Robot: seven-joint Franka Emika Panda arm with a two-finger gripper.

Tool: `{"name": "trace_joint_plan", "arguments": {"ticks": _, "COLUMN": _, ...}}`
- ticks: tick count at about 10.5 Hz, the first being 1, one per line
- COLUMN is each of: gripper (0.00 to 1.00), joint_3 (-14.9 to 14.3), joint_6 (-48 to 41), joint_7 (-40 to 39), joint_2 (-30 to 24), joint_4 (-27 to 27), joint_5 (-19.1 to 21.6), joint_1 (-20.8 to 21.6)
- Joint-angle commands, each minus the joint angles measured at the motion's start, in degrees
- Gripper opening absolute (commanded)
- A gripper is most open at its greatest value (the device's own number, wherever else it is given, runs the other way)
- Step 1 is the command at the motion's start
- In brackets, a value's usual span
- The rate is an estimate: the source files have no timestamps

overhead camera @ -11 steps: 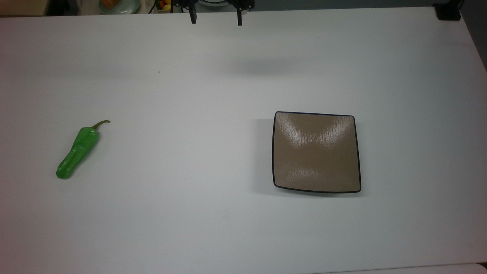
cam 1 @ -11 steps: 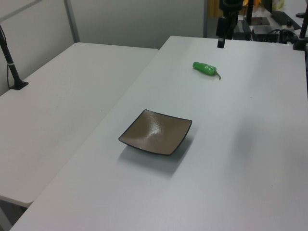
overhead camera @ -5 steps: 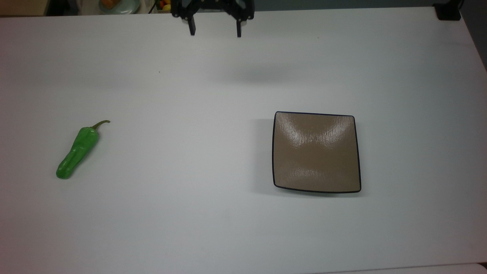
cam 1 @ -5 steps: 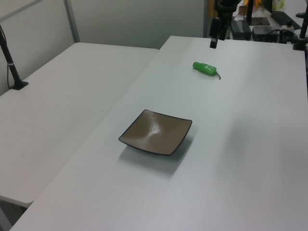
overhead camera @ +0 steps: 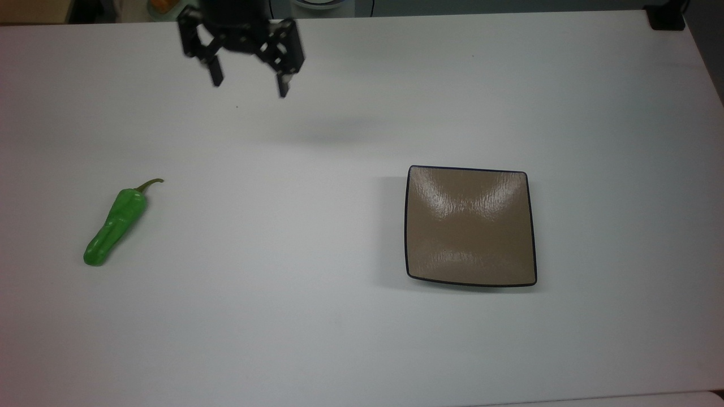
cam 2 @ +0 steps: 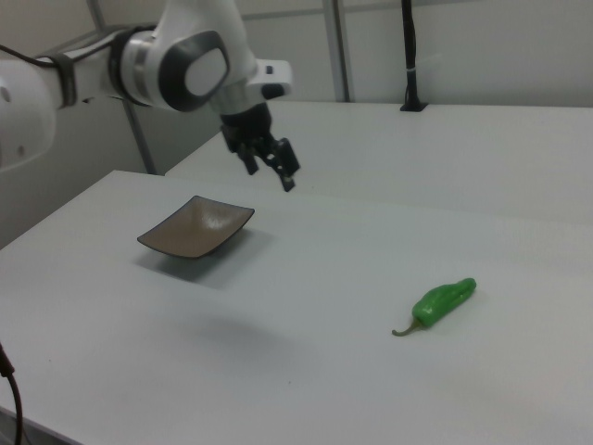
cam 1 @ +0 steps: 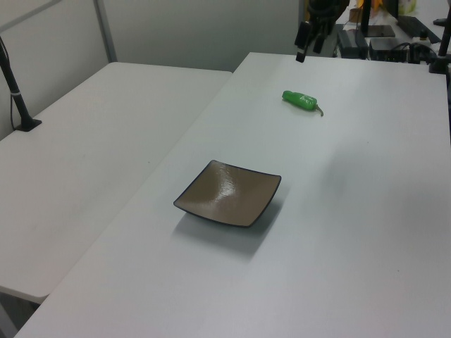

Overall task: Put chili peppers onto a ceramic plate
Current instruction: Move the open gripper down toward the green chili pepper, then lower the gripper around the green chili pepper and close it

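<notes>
White desk (overhead camera: 339,339), otherwise bare. Top view: the hand (overhead camera: 249,85), fingers spread wide and holding nothing, has shifted toward the top view's left, nearer the green chili pepper (overhead camera: 116,223). The pepper lies well apart from the ceramic plate (overhead camera: 470,226) (unloaded).

Left view: hand (cam 1: 308,48) above the desk's far edge.

Right view: hand (cam 2: 271,167) airborne; approach appears underway, grasp not yet made.
</notes>
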Motion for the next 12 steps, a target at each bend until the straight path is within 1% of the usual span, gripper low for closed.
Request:
{"name": "trace_joint_plan", "arguments": {"ticks": 1, "gripper": 1.0, "joint_3": -2.46, "joint_6": 1.68, "joint_7": -0.31, "joint_2": 8.18, "joint_4": 8.15, "joint_5": -0.12, "joint_1": -2.11}}
{"name": "trace_joint_plan", "arguments": {"ticks": 2, "gripper": 1.0, "joint_3": -4.31, "joint_6": 1.76, "joint_7": -0.48, "joint_2": 10.64, "joint_4": 10.35, "joint_5": -0.12, "joint_1": -2.29}}
{"name": "trace_joint_plan", "arguments": {"ticks": 3, "gripper": 1.0, "joint_3": -5.37, "joint_6": 2.11, "joint_7": -0.49, "joint_2": 13.54, "joint_4": 12.46, "joint_5": -0.12, "joint_1": -2.9}}
{"name": "trace_joint_plan", "arguments": {"ticks": 4, "gripper": 1.0, "joint_3": -5.82, "joint_6": 2.2, "joint_7": -1.27, "joint_2": 16.53, "joint_4": 15.09, "joint_5": -0.12, "joint_1": -4.22}}
{"name": "trace_joint_plan", "arguments": {"ticks": 5, "gripper": 1.0, "joint_3": -6.0, "joint_6": 2.55, "joint_7": -1.45, "joint_2": 18.47, "joint_4": 16.07, "joint_5": -0.21, "joint_1": -5.01}}
{"name": "trace_joint_plan", "arguments": {"ticks": 7, "gripper": 1.0, "joint_3": -6.52, "joint_6": 4.74, "joint_7": -5.56, "joint_2": 21.73, "joint_4": 16.0, "joint_5": -0.29, "joint_1": -7.21}}
{"name": "trace_joint_plan", "arguments": {"ticks": 10, "gripper": 1.0, "joint_3": -6.53, "joint_6": 8.43, "joint_7": -7.51, "joint_2": 25.78, "joint_4": 15.73, "joint_5": -2.75, "joint_1": -9.06}}
{"name": "trace_joint_plan", "arguments": {"ticks": 12, "gripper": 1.0, "joint_3": -6.53, "joint_6": 13.08, "joint_7": -7.52, "joint_2": 28.5, "joint_4": 15.56, "joint_5": -2.84, "joint_1": -9.85}}
